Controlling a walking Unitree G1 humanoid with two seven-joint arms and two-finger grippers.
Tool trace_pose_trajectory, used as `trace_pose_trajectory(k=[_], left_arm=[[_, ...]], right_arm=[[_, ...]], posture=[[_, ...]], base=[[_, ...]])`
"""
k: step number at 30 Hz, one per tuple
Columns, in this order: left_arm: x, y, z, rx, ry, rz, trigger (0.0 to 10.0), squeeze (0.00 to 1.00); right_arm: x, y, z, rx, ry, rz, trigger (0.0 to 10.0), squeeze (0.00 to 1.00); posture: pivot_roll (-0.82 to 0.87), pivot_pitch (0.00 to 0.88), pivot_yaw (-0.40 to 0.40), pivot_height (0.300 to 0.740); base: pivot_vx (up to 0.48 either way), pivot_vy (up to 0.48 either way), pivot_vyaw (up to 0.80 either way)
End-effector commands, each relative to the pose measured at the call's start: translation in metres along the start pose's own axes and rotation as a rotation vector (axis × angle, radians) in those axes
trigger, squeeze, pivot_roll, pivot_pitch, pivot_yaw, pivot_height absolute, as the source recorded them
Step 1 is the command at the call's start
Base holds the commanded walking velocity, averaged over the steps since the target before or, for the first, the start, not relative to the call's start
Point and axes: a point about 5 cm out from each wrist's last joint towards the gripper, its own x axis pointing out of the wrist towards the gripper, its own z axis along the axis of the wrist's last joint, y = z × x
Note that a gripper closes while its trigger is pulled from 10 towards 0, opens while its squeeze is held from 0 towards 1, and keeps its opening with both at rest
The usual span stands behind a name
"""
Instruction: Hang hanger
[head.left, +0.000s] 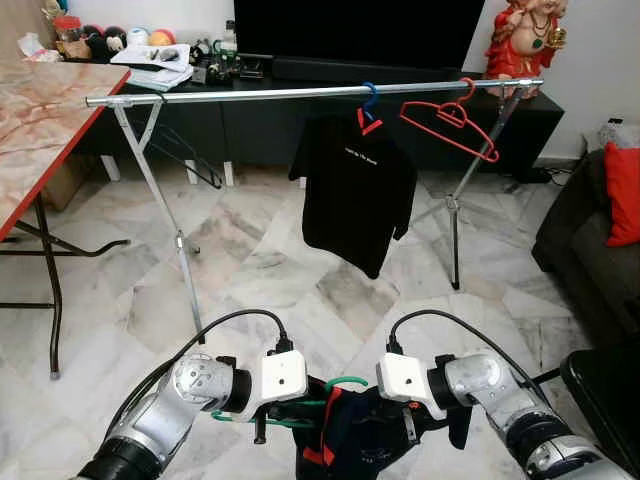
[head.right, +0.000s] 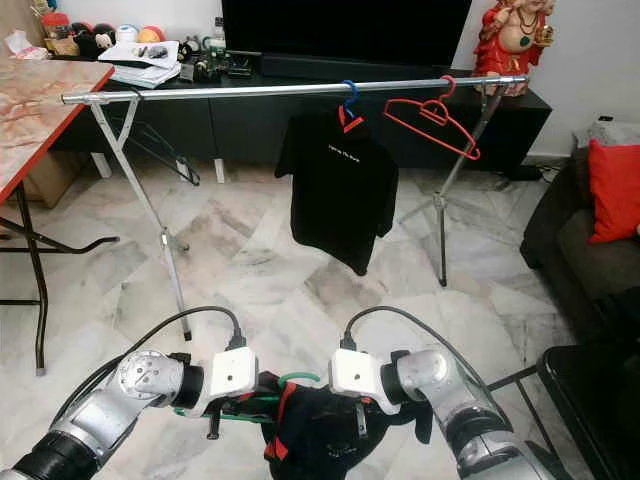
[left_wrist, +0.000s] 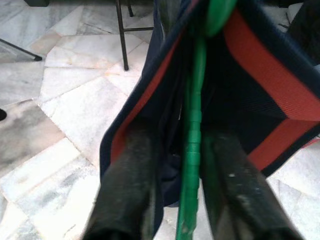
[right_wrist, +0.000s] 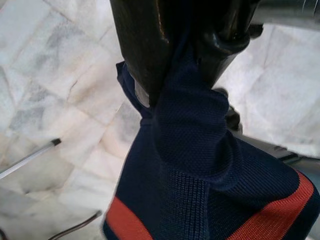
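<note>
The green hanger (left_wrist: 192, 130) is light and stiff under a limp shirt (right_wrist: 200, 165) (likely to slide), so the left gripper (left_wrist: 185, 200) clamps the hanger while the right gripper (right_wrist: 182, 75) pinches cloth.

Both silver arms bend inward at the elbows, wrists nearly meeting low in front of the body. The left tool (head.left: 262, 425) has its black fingers (left_wrist: 127, 190) pinched close together. The right tool (head.left: 412, 425) points downward, fingers (right_wrist: 145, 45) clamped tight.

Two silver arms, white wrist blocks, looping black cables; left claw (left_wrist: 175, 195) fingers long, black.
</note>
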Motion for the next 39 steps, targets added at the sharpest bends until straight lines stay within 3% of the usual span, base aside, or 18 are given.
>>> trace_pose_trajectory(k=[1, 9, 14, 20, 22, 25, 26, 28, 29, 39], left_arm=[[-0.005, -0.001, 0.000, 0.001, 0.010, -0.022, 10.0, 1.00], [-0.017, -0.004, -0.010, 0.001, 0.075, -0.049, 10.0, 1.00], [-0.026, -0.003, -0.015, -0.041, 0.067, 0.021, 10.0, 1.00], [-0.044, 0.003, -0.032, -0.169, 0.008, 0.283, 10.0, 1.00], [-0.045, 0.003, -0.033, -0.172, 0.007, 0.289, 10.0, 1.00], [-0.052, 0.001, -0.047, -0.249, -0.002, 0.461, 10.0, 1.00], [-0.052, 0.000, -0.051, -0.275, -0.009, 0.503, 10.0, 0.87], [-0.052, -0.001, -0.052, -0.290, -0.017, 0.520, 10.0, 0.87], [-0.048, -0.005, -0.055, -0.337, -0.028, 0.527, 10.0, 0.00], [-0.024, -0.014, -0.063, -0.451, -0.036, 0.508, 10.0, 0.00]], right_arm=[[-0.002, 0.007, -0.011, 0.002, 0.058, 0.023, 0.0, 0.00], [-0.006, 0.010, -0.020, 0.014, 0.101, -0.005, 0.0, 0.00], [-0.014, 0.003, -0.020, 0.042, 0.073, -0.098, 0.0, 0.00], [-0.031, -0.006, -0.021, 0.075, 0.031, -0.236, 0.0, 0.00], [-0.032, -0.006, -0.021, 0.075, 0.030, -0.240, 0.0, 0.00], [-0.040, -0.011, -0.018, 0.082, -0.022, -0.308, 0.0, 0.00], [-0.043, -0.013, -0.016, 0.080, -0.038, -0.327, 0.0, 0.00], [-0.045, -0.014, -0.015, 0.078, -0.043, -0.334, 0.0, 0.00], [-0.048, -0.017, -0.010, 0.065, -0.074, -0.352, 0.0, 0.00], [-0.060, -0.038, 0.026, -0.027, -0.187, -0.397, 0.0, 0.00]], posture=[[0.05, 0.048, -0.092, 0.740], [0.06, 0.068, -0.094, 0.740], [0.06, 0.076, -0.094, 0.740], [0.05, 0.091, -0.094, 0.740], [0.05, 0.091, -0.094, 0.740], [0.05, 0.101, -0.092, 0.740], [0.05, 0.102, -0.091, 0.740], [0.05, 0.102, -0.091, 0.740], [0.04, 0.103, -0.091, 0.740], [0.03, 0.100, -0.095, 0.740]], base=[[0.000, 0.000, 0.00], [0.000, 0.000, 0.00], [0.000, 0.000, 0.00], [0.000, 0.000, 0.00], [0.000, 0.000, 0.00], [0.000, 0.000, 0.00], [0.000, 0.000, 0.00], [0.000, 0.000, 0.00], [0.000, 0.000, 0.00], [0.000, 0.000, 0.00]])
